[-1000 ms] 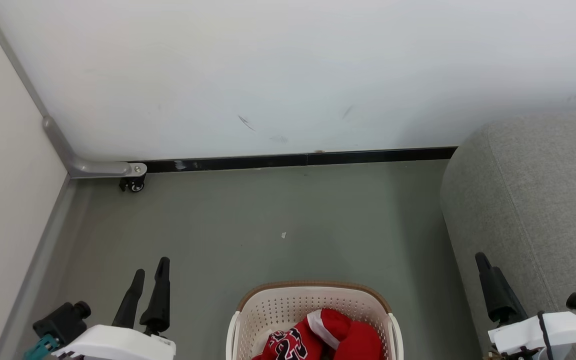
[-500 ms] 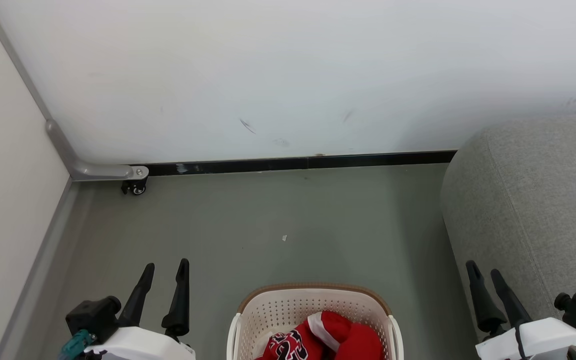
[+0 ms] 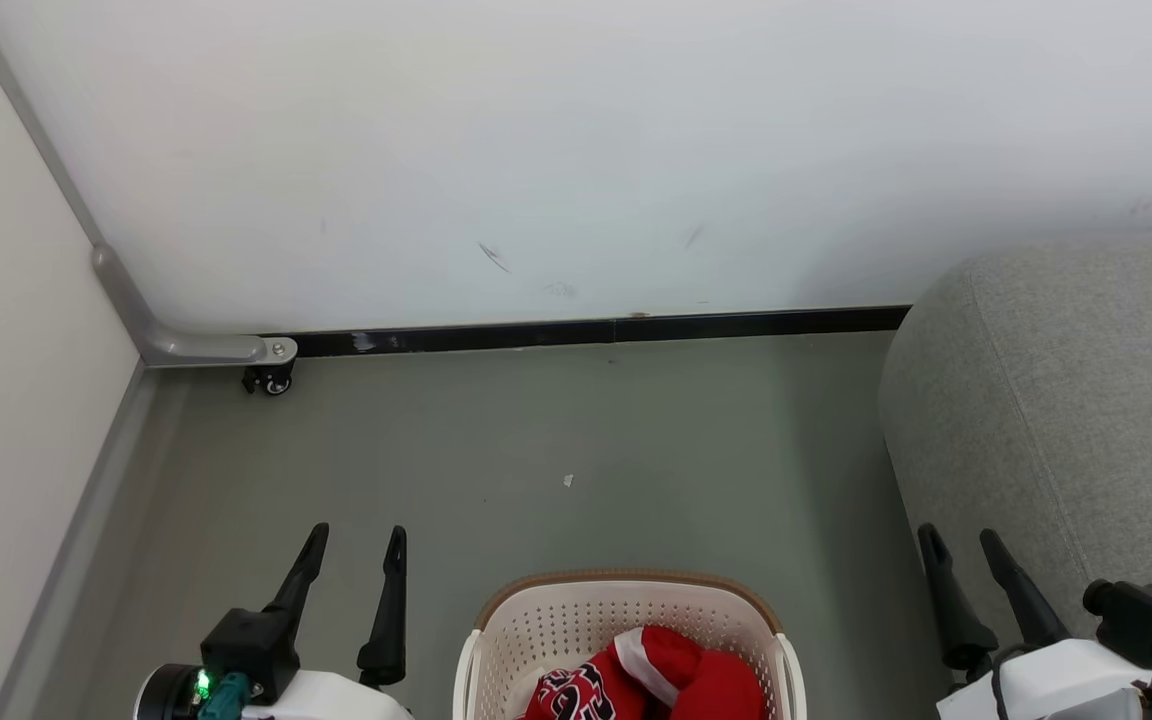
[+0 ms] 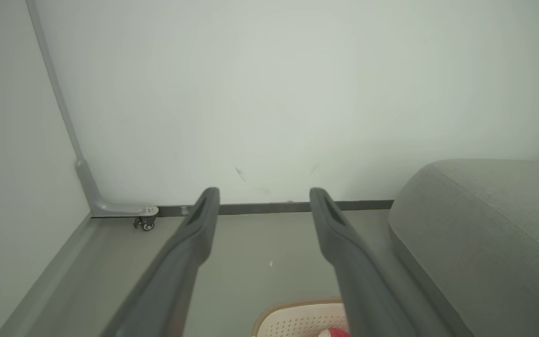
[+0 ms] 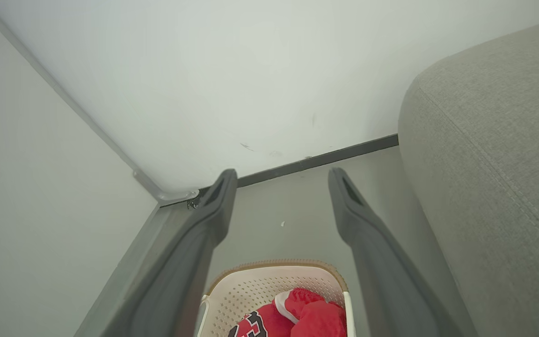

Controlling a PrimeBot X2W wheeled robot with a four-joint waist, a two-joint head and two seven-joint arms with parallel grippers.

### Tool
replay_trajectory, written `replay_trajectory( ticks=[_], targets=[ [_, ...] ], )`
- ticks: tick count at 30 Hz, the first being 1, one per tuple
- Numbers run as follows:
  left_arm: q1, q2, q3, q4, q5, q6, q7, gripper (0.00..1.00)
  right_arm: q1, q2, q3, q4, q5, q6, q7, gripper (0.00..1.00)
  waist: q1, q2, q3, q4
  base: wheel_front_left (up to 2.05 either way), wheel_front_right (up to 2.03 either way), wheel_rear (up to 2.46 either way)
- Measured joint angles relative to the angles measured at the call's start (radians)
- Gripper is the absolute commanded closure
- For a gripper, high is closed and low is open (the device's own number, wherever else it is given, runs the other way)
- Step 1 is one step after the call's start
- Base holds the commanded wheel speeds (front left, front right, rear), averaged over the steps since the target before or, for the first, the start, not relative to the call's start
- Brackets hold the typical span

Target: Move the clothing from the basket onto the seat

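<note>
While empty and wide, left gripper (image 3: 358,532) and right gripper (image 3: 957,534) either side of the basket (image 3: 626,578), both toward the wall (image 3: 576,150).

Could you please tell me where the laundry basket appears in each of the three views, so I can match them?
Head view: the basket sits at the bottom centre, cut by the edge.
Left wrist view: bottom edge, just right of centre, with little more than its far rim showing.
Right wrist view: bottom centre, cut by the edge.
Shared landmark: the small black caster wheel.
</note>
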Motion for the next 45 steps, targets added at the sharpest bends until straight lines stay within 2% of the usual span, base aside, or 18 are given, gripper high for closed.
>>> replay_trajectory(
  ticks=[16, 31, 45],
  targets=[
    [0.0, 0.005, -0.042, 0.01, 0.195, 0.079, -0.054, 0.0, 0.0, 0.0, 0.009, -0.017, -0.212, 0.0, -0.042, 0.0, -0.0002, 0.0, -0.005, -0.001, 0.0, 0.0, 0.0],
    [-0.001, 0.006, -0.043, 0.049, 0.183, 0.113, -0.054, 0.0, 0.0, 0.0, 0.009, -0.008, -0.218, 0.0, -0.049, 0.0, -0.0003, 0.0, -0.004, -0.003, 0.0, 0.0, 0.0],
    [-0.02, 0.006, -0.047, 0.051, 0.175, 0.123, -0.054, 0.0, 0.0, 0.0, 0.007, -0.003, -0.213, 0.0, -0.049, 0.0, -0.0004, 0.0, -0.002, -0.003, 0.0, 0.0, 0.0]
  ],
)
